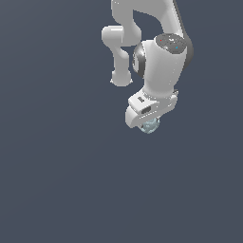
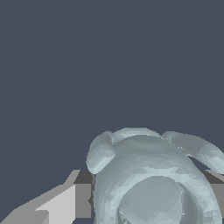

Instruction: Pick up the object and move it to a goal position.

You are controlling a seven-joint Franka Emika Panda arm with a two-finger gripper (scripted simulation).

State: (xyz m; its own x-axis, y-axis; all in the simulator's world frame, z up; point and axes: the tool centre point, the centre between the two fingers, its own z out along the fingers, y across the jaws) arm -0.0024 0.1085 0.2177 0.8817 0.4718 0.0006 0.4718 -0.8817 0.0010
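The object [image 1: 151,126], a small pale blue-grey lump with swirled ridges and a glassy, see-through look, sits directly under the white pincer [image 1: 148,122] of the arm [image 1: 159,61], peeking out just below the pincer's lower edge in the exterior view. In the wrist view the object [image 2: 151,183] fills the lower part of the picture, its rounded coils curling outward, and a grey finger pad [image 2: 83,194] presses right against one side of it while a second pad shows at the opposite side, so the pincer is clenched around the object. The surroundings are a single flat, dark slate-blue field with no visible edges, seams, walls or horizon; whether this is a counter [image 1: 57,180] seen from above or plain background cannot be told, nor can it be told whether the object touches it or hangs above it. The arm comes in from the top edge of the exterior view, slightly toward that view's right, with its elbow joint bending toward the view's left. Wide open room lies on every side of the pincer, most of all below it and toward the exterior view's left.
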